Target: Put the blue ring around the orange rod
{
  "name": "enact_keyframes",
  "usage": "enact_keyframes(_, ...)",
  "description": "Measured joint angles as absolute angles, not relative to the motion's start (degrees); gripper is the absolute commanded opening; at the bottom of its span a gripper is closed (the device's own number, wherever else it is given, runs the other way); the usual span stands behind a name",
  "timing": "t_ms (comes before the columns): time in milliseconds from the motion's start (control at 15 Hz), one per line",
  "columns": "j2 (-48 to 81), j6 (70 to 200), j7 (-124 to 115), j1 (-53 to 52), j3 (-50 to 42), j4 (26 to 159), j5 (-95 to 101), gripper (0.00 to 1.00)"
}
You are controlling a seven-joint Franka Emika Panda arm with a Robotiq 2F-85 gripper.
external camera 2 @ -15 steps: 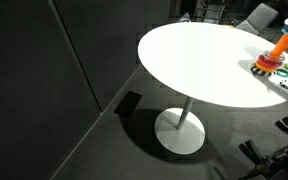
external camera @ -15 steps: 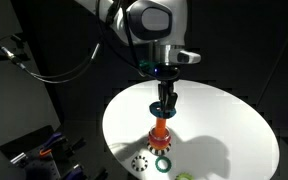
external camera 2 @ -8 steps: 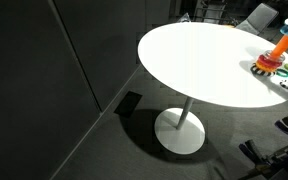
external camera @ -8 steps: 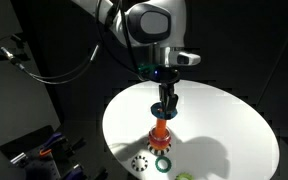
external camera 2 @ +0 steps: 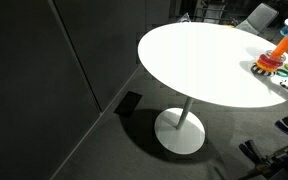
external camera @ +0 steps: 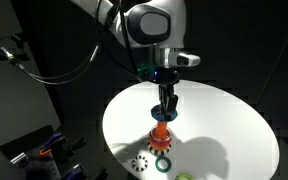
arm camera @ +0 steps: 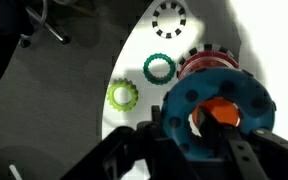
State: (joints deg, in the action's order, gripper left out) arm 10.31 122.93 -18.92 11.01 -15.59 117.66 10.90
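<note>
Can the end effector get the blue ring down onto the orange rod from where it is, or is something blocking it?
Probably yes. The end effector holds the bright blue flat plastic ring right above the short orange rod, whose top shows through the hole; nothing lies between.

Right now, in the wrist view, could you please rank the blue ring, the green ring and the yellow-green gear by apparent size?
1. blue ring: clearly largest, though it is nearest the camera.
2. green ring and yellow-green gear: too alike to rank.
</note>
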Motion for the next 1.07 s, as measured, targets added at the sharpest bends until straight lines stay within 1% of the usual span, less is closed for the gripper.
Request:
enact_keyframes(200,10.3,122.9,-18.9,11.0,-15.6,117.7,10.9,0.97)
enact_keyframes(267,10.3,122.9,-18.9,11.0,-15.6,117.7,10.9,1.0)
enact_keyframes(667,10.3,122.5,-18.6,11.2,-15.7,117.7,10.9,1.0)
enact_keyframes(1067,9.7,119.8,-13.0,11.2,-15.6,117.7,10.9,1.0)
